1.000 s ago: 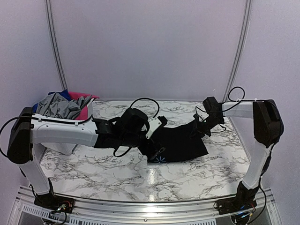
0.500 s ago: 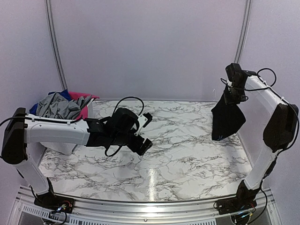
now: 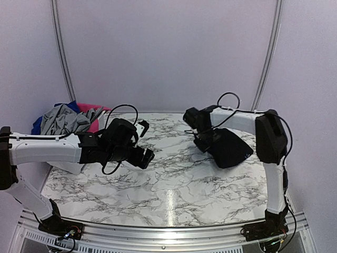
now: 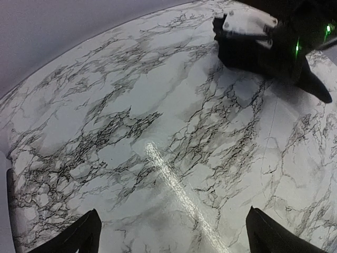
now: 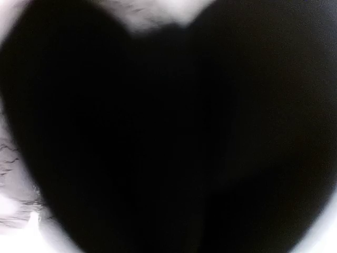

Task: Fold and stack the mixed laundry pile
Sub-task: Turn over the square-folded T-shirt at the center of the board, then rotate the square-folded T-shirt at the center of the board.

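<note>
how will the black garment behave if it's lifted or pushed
Likely floppy: the black garment lies in a bunched heap by the right claw. Probably light, being thin cloth. Pushed, it may crumple or slide on the glossy table, not roll.

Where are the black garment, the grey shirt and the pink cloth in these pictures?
black garment [image 3: 230, 150]: top view, middle of the bunched dark cloth.
grey shirt [image 3: 62, 119]: top view, crumpled middle, on top of the pile.
pink cloth [image 3: 94, 128]: top view, strip just right of the grey shirt.
</note>
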Robot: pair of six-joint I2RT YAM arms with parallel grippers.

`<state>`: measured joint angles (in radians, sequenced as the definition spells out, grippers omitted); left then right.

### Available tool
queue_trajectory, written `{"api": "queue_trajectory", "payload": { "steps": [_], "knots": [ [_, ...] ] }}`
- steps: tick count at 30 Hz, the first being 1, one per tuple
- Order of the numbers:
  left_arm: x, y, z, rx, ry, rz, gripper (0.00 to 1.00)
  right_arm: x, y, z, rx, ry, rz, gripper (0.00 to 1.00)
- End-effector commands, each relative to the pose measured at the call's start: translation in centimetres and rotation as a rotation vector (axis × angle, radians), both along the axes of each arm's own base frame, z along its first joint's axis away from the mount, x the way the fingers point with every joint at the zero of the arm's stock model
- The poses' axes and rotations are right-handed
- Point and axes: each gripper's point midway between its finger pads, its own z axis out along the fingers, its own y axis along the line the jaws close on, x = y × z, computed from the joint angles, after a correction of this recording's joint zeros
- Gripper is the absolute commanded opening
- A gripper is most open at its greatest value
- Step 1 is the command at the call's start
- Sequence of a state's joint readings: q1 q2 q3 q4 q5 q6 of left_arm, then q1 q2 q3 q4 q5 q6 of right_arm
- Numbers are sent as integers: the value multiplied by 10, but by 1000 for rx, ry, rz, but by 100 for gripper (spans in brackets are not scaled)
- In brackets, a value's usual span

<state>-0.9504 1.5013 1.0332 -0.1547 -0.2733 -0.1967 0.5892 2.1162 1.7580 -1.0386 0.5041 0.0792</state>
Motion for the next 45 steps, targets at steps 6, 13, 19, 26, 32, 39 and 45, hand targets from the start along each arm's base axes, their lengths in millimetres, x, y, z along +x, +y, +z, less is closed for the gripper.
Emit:
{"api": "queue_trajectory", "payload": {
  "steps": [6, 13, 19, 26, 32, 39, 45],
  "knots": [
    [1, 44, 20, -116, 21, 164, 99, -62, 147, -26, 346, 172, 129, 0],
    [8, 68, 35, -236, 24, 278, 99, -93, 250, 50, 864, 341, 298, 54],
    [7, 42, 45, -290, 57, 166, 99, -62, 191, 141, 1183, 226, 325, 74],
    [-4, -56, 17, -252, 189, -114, 99, -24, 50, 56, 1000, 143, 56, 64],
    [-14, -139, -43, -111, 324, -264, 99, -32, 22, -5, 916, 206, -16, 58],
    [-5, -123, -110, 17, 435, -180, 92, -98, 27, -54, 938, 365, -51, 53],
    [-2, -39, -144, 120, 497, -69, 83, -178, 72, -54, 988, 524, 40, 53]
  ]
}}
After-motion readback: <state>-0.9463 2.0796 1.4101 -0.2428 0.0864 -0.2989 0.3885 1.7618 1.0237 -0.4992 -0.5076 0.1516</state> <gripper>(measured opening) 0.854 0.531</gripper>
